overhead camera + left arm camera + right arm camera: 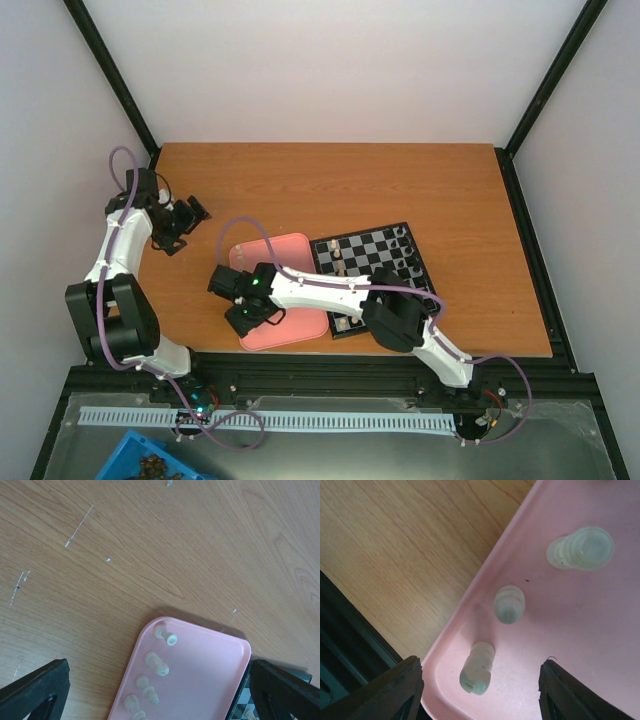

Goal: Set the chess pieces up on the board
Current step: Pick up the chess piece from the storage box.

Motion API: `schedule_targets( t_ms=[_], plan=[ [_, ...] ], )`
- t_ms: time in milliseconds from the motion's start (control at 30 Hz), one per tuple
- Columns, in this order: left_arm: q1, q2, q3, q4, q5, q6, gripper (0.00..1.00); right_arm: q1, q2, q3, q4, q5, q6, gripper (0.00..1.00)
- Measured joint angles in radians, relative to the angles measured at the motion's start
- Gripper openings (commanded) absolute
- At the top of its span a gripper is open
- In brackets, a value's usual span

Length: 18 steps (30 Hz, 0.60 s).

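Hovering over the tray: the right claw [233, 300], low above the left end of the tray [300, 245].
Right claw state: closing, fingers [395, 690] well apart, nothing between them and nothing held.
Left claw [185, 228]: off to the tray's left over bare surface [330, 180], spread wide and empty.
Pieces [161, 669]: several cream ones lie loose in the tray, and a few stand on the board.
Lying piece [477, 667]: on its side in a tray corner, just inside the rim and right under the gap of the right claw.
Long axis: roughly crosswise to the line between the two fingers, so closing should pinch it across its narrow width.
Next piece [509, 604]: near the lying one, further in from the corner, not touching it.
Board [375, 265]: against the tray's right side, with cream pieces on the edge beside the tray and dark pieces [405, 250] on the edge away from it.
Nearer arm: the right, plainly.
Step, as I read it: lower, close on the lying piece, then carry it to the board. Much of the set is not yet placed.
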<state>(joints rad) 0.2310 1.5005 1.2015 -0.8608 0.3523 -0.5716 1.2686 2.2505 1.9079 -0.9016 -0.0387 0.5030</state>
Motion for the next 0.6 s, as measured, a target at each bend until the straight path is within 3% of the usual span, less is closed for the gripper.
schedule_targets(
  t_ms=[600],
  plan=[
    [0.0,-0.015,0.0,0.0,0.001,0.0,1.0,-0.023,0.053,0.021,-0.022,-0.032,-0.012,0.4]
  ],
)
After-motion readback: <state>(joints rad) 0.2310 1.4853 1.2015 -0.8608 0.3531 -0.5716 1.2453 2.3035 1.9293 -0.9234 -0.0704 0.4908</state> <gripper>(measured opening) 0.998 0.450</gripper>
